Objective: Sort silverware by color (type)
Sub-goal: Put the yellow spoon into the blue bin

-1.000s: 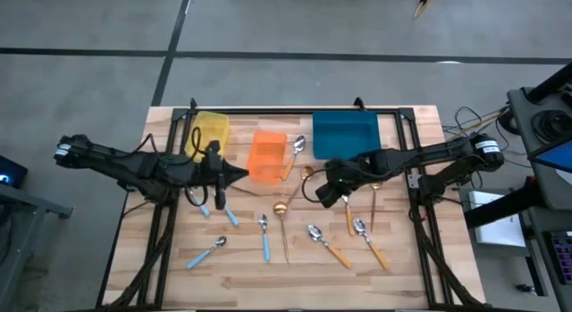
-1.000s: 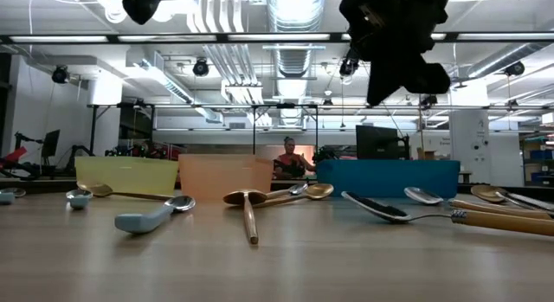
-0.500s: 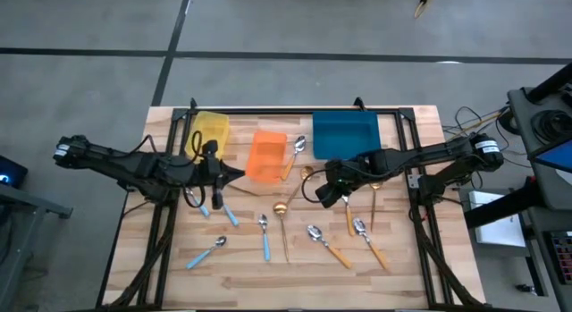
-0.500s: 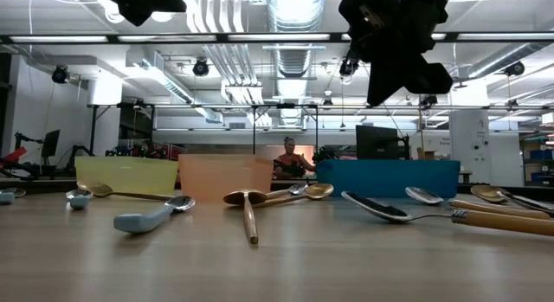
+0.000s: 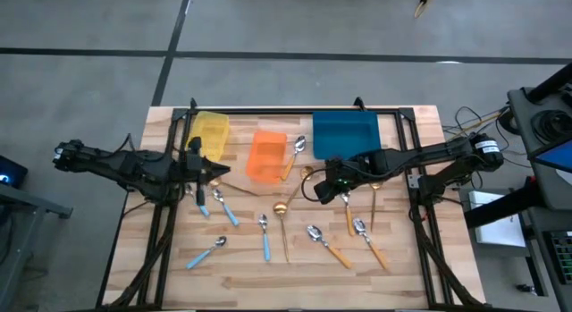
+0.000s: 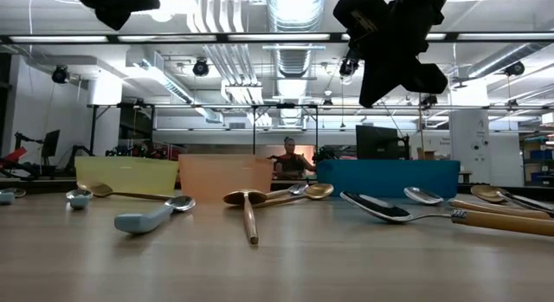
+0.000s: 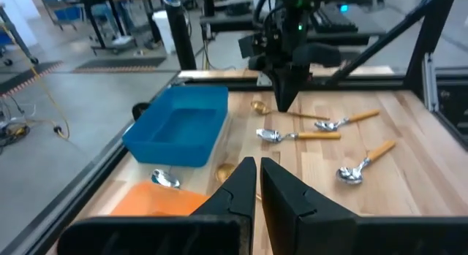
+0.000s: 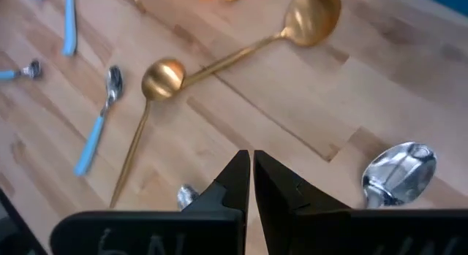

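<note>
light: even overhead, bright | shadows: soft | wrist views: slightly blurred

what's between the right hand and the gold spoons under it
Nothing visible. The right hand, shut and empty, hangs above the table with only bare wood between it and the two gold spoons. The left hand, also shut, is moving beside the yellow bin.

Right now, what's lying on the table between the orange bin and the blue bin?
In the high view, one spoon lies in the gap between the orange bin and the blue bin, its silver bowl at the far end.
</note>
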